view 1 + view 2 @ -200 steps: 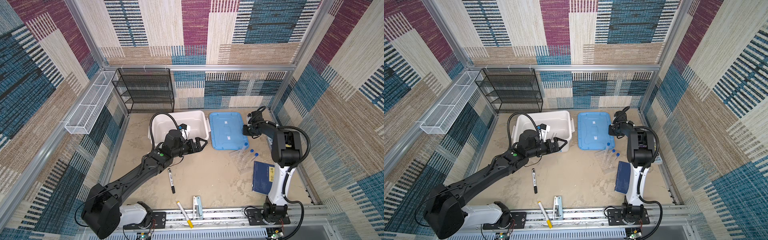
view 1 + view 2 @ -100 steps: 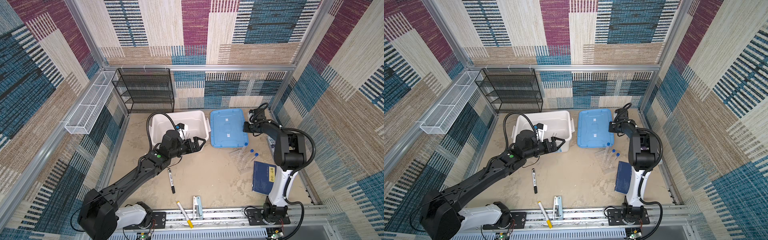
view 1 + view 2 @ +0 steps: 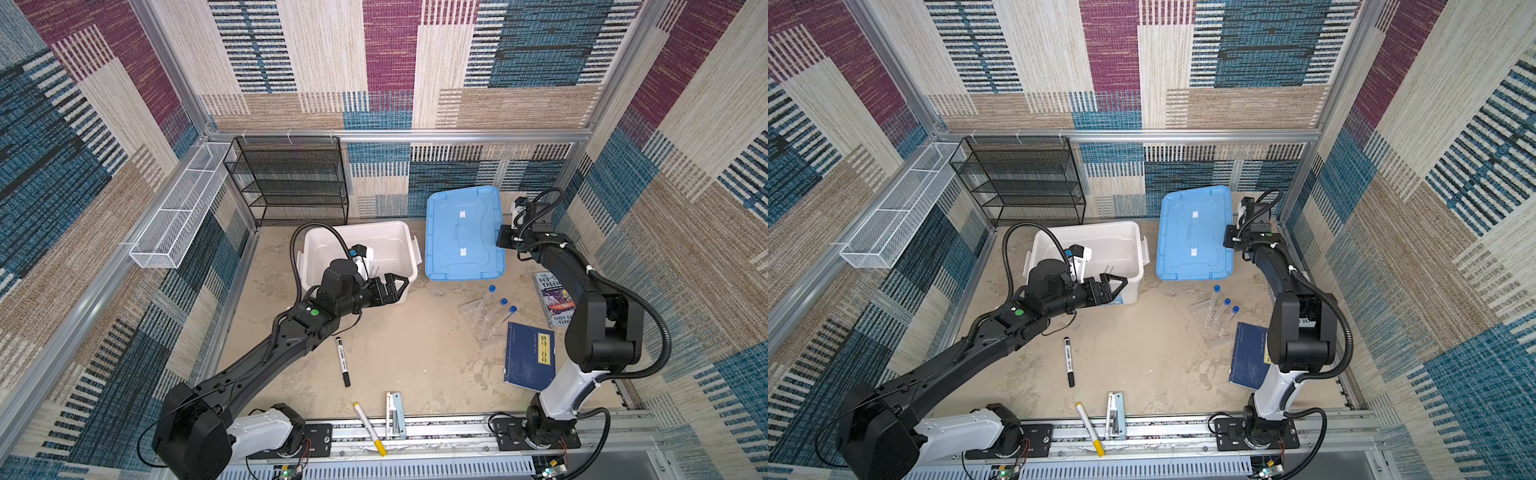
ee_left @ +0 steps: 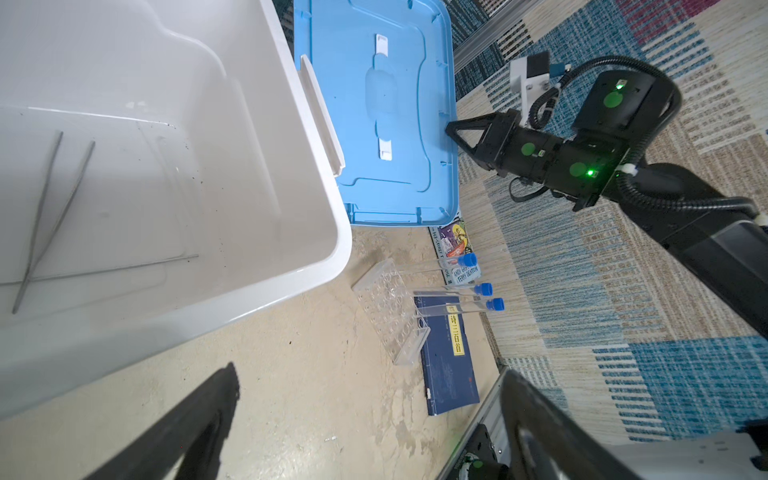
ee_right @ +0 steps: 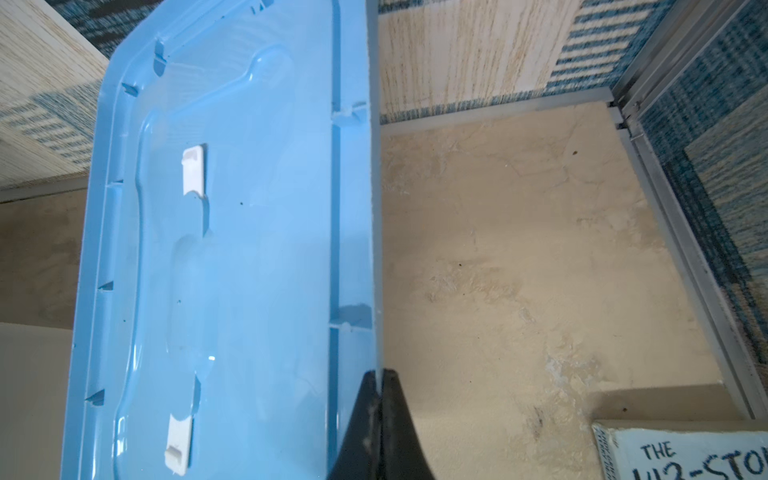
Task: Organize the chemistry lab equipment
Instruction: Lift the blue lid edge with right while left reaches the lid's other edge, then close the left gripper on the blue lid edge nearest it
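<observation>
A black wire shelf (image 3: 291,183) stands upper centre against the back wall, with a white mesh basket (image 3: 178,208) mounted to its left. Below it, a white bin (image 3: 357,226) sits left of a blue lid (image 3: 463,235). At lower centre lie a black marker (image 3: 343,361) and a yellow-tipped marker (image 3: 369,428). At right, a blue book (image 3: 530,357) lies near an illustrated book (image 3: 555,299).

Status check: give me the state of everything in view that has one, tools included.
Bin, open, lid off.
Lid, off the bin, edge pinched in right tool.
Tubes, capped, in the rack.
Tweezers, lying in the bin.
Blue book, closed.
Left tool, open, empty.
Right tool, shut on the lid.
</observation>
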`<act>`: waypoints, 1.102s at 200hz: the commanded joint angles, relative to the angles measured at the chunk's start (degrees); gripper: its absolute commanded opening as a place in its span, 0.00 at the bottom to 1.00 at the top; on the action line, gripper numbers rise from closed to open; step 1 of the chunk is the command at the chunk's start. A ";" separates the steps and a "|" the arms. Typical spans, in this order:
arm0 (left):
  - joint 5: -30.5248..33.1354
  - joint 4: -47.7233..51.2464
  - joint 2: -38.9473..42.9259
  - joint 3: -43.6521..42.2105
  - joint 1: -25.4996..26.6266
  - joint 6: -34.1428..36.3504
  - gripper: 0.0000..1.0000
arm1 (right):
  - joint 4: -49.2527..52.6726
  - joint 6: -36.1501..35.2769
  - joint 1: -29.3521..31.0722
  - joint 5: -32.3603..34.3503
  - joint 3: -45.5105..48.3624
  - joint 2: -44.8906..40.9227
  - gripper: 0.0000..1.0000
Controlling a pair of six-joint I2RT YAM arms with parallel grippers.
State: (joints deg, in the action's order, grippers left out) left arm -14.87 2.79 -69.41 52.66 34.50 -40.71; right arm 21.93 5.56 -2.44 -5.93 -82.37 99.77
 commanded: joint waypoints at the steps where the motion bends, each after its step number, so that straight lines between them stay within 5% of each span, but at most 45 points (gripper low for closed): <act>1: 1.49 0.46 0.44 1.10 -0.06 2.80 1.00 | -2.41 1.72 0.06 -0.40 0.27 -3.26 0.00; 54: 5.87 0.62 1.13 5.17 -1.19 7.34 1.00 | -0.43 1.93 0.06 -0.75 -1.03 -11.77 0.00; 97: -2.91 -16.07 -4.86 5.13 -2.20 12.87 1.00 | 0.19 3.20 0.15 -10.14 -1.07 -18.11 0.00; 165: -8.81 -23.87 -13.91 13.12 -2.28 11.04 1.00 | -4.47 11.53 2.87 -24.11 4.35 -25.65 0.00; 184: -10.19 -25.22 -14.58 13.77 -2.26 8.59 0.93 | -4.96 11.36 5.33 -22.85 4.99 -26.02 0.00; 206: -10.28 -26.38 -13.54 12.50 -2.28 6.03 0.67 | -5.05 11.17 7.07 -20.62 5.71 -25.93 0.00; 220: -9.38 -26.41 -12.10 10.88 -2.38 5.17 0.62 | -4.78 10.53 8.27 -18.74 5.81 -25.53 0.00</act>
State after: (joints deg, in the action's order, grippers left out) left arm -24.18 -19.70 -83.40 65.19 32.27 -32.32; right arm 20.67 14.92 4.27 -26.57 -76.77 74.17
